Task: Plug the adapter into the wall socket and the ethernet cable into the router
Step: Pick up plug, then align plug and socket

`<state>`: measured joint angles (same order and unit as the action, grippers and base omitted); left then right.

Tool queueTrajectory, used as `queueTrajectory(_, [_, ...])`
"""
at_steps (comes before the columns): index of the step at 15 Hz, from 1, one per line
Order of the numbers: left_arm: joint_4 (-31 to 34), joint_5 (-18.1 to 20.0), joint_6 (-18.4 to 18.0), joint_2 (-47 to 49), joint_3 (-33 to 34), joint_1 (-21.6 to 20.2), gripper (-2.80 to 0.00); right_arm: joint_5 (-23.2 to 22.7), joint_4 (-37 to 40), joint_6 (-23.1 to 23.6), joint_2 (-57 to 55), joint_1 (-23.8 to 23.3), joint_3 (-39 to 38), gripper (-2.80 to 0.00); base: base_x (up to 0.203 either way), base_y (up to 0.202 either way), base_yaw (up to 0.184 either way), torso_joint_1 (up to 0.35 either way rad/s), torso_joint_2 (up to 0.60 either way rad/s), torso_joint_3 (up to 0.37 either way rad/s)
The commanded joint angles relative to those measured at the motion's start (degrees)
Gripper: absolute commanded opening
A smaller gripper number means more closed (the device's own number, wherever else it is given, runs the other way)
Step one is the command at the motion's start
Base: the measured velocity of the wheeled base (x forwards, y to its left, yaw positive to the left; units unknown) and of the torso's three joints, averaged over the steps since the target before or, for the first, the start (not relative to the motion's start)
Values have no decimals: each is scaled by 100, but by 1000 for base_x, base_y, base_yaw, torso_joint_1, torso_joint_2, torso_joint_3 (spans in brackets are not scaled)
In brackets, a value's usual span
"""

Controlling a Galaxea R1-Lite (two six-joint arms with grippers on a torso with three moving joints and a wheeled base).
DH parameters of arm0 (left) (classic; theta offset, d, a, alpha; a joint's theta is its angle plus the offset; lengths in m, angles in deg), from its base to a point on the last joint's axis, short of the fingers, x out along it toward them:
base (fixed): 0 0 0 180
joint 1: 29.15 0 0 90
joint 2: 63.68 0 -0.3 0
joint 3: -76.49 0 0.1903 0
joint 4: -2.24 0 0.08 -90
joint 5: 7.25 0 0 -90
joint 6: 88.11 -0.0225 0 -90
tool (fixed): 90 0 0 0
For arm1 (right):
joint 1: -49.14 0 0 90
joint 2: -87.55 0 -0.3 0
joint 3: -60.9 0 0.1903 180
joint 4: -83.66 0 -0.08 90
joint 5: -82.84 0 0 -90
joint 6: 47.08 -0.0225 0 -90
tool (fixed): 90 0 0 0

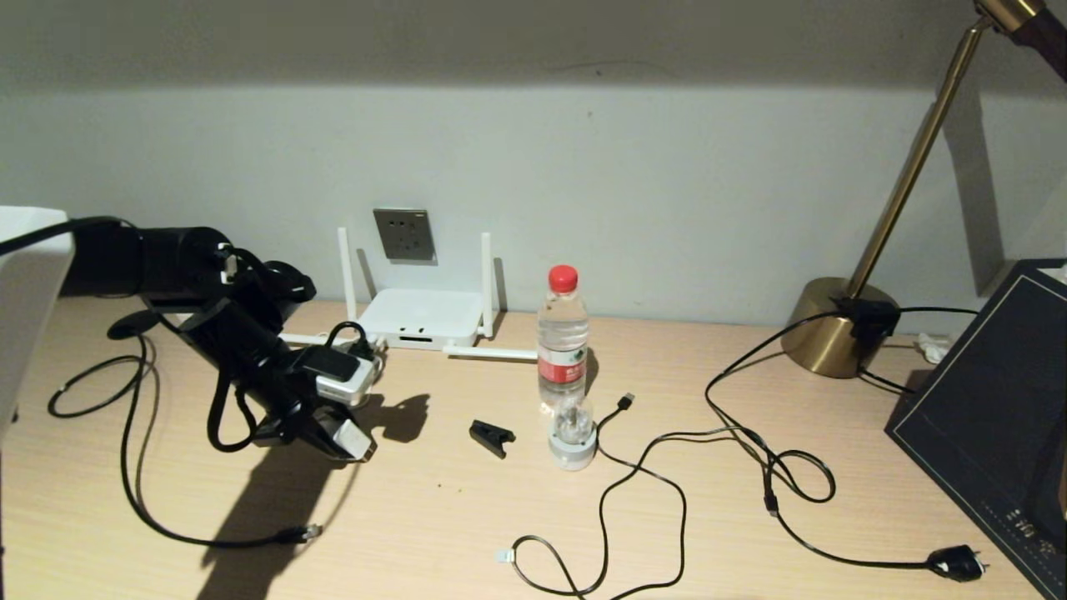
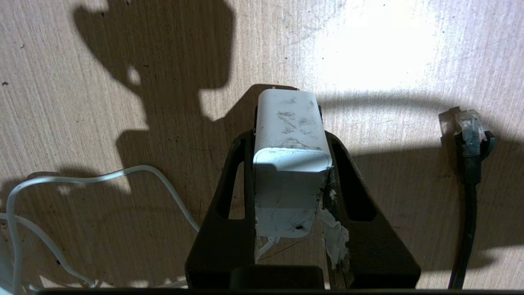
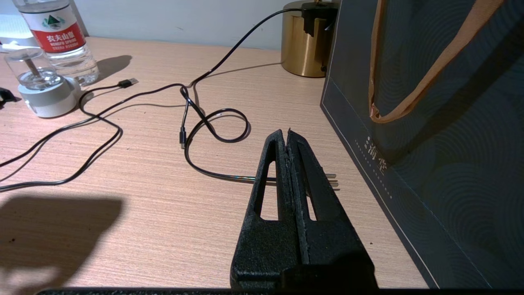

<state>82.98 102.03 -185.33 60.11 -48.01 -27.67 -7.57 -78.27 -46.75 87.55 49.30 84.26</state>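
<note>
My left gripper (image 1: 348, 445) hangs just above the desk, left of centre, shut on the scuffed white adapter (image 1: 354, 438) (image 2: 291, 123), which sticks out past the black fingers (image 2: 229, 176). Its thin white cord (image 2: 86, 180) trails over the wood. The ethernet cable's clear clip connector (image 1: 310, 531) (image 2: 466, 123) lies on the desk beside the gripper, nearer the front edge. The white router (image 1: 427, 317) sits against the wall, with the grey wall socket (image 1: 404, 234) just above it. My right gripper (image 3: 286, 133) is shut and empty, low over the desk at the right.
A water bottle (image 1: 563, 333), a small domed gadget (image 1: 572, 435) and a black clip (image 1: 492, 437) stand mid-desk. A black USB cable (image 1: 625, 402) and a black mains plug (image 1: 957, 563) lie to the right. A brass lamp base (image 1: 834, 329) and a dark bag (image 1: 992, 417) fill the right side.
</note>
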Motion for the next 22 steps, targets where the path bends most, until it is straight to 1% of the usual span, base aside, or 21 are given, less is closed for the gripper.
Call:
queueTrajectory(1, [35,40,-51,-107,139,1,-280,-2,-6,2,-9,2,-202,-280,0,0,0,0,0,0])
queueTrajectory(3, [31,274,-47,-529,392,0,-280,-2,-6,2,-9,2,-202,-280,0,0,0,0,0,0])
queueTrajectory(5, [27,701,26,-1267,746,-8,-280,-2,-6,2,-9,2,-202,-280,0,0,0,0,0,0])
queueTrajectory(6, [27,950,168,-1717,930,-24,-280,-2,-7,2,-9,2,-202,-280,0,0,0,0,0,0])
queueTrajectory(7, [28,1159,425,-2230,1140,-53,-280,-2,-6,2,-9,2,-202,-280,0,0,0,0,0,0])
queueTrajectory(8, [27,1314,837,-2796,1392,-91,-280,-2,-6,2,-9,2,-202,-280,0,0,0,0,0,0])
queueTrajectory(9, [25,1412,1324,-3331,1624,-119,-280,-2,-6,2,-9,2,-202,-280,0,0,0,0,0,0])
queueTrajectory(10, [-5,1506,2086,-3946,1875,-144,-280,-2,-6,2,-9,2,-202,-280,0,0,0,0,0,0])
queueTrajectory(11, [-152,1586,3020,-4503,2125,-166,-280,-2,-6,2,-9,2,-202,-280,0,0,0,0,0,0])
queueTrajectory(12, [-535,1647,3928,-4927,2439,-209,-280,-2,-6,2,-9,2,-202,-280,0,0,0,0,0,0])
queueTrajectory(13, [-1415,1691,4645,-5235,2876,-306,-280,-2,-6,2,-9,2,-202,-280,0,0,0,0,0,0])
queueTrajectory(15, [-3901,1726,5836,-5478,3876,-507,-280,-2,-6,2,-9,2,-202,-280,0,0,0,0,0,0])
queueTrajectory(16, [-5120,1712,6429,-5556,4517,-567,-280,-2,-6,2,-9,2,-202,-280,0,0,0,0,0,0])
queueTrajectory(17, [-6306,1625,6870,-5598,5223,-607,-280,-2,-6,2,-9,2,-202,-280,0,0,0,0,0,0])
queueTrajectory(18, [-7285,1487,7112,-5593,5767,-628,-280,-2,-6,2,-9,2,-202,-280,0,0,0,0,0,0])
queueTrajectory(19, [-8533,1270,7359,-5505,6396,-638,-280,-2,-6,2,-9,2,-202,-280,0,0,0,0,0,0])
queueTrajectory(20, [-9601,1079,7550,-5309,6840,-645,-280,-2,-6,2,-9,2,-202,-280,0,0,0,0,0,0])
queueTrajectory(22, [-10890,777,7784,-4632,7284,-644,-280,-2,-6,2,-9,2,-202,-280,0,0,0,0,0,0])
